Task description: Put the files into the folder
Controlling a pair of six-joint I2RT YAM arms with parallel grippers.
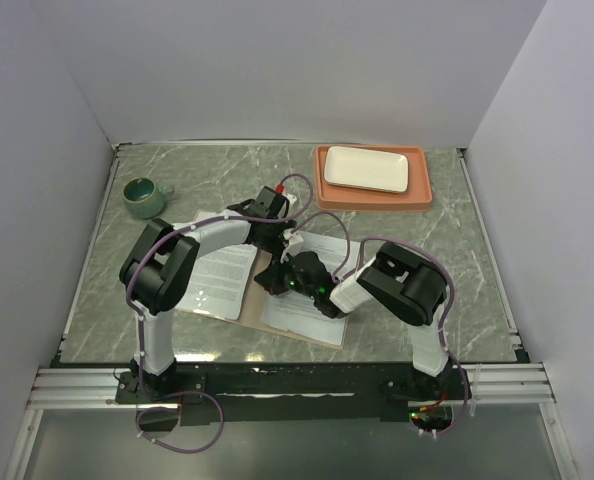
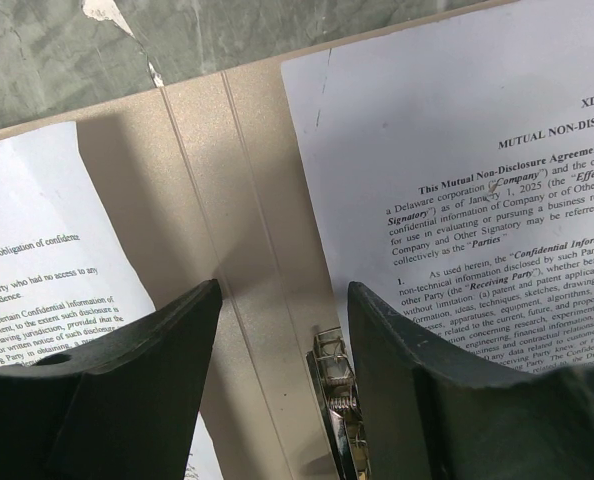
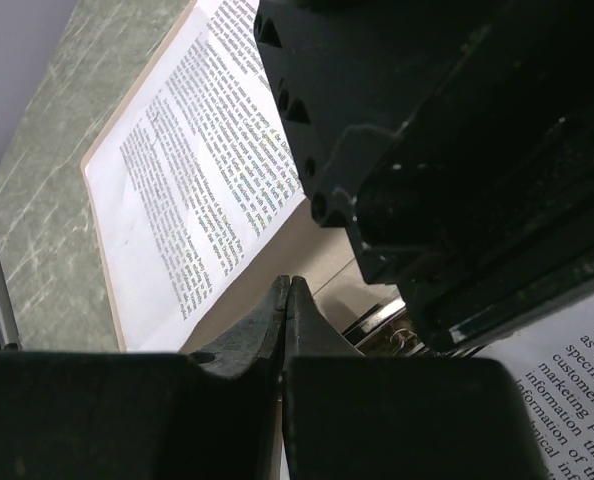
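Files (image 1: 220, 278) lie one on each half of the open folder (image 2: 207, 200) on the worktop (image 1: 177, 170), while the left claw (image 2: 282, 290) hangs wide above the spine clip (image 2: 337, 390) and the right claw (image 3: 287, 290), pinched shut, points at it, presumably to lever it.

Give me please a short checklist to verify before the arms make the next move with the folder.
1. Folder lies open and flat: ok.
2. Left sheet and right sheet rest on its halves: ok.
3. Left fingers open above the spine, holding nothing: ok.
4. Right fingers shut and empty, beside the metal clip: ok.
5. Clip clamps any sheet: cannot tell.
6. Folder closed over the sheets: not ok.
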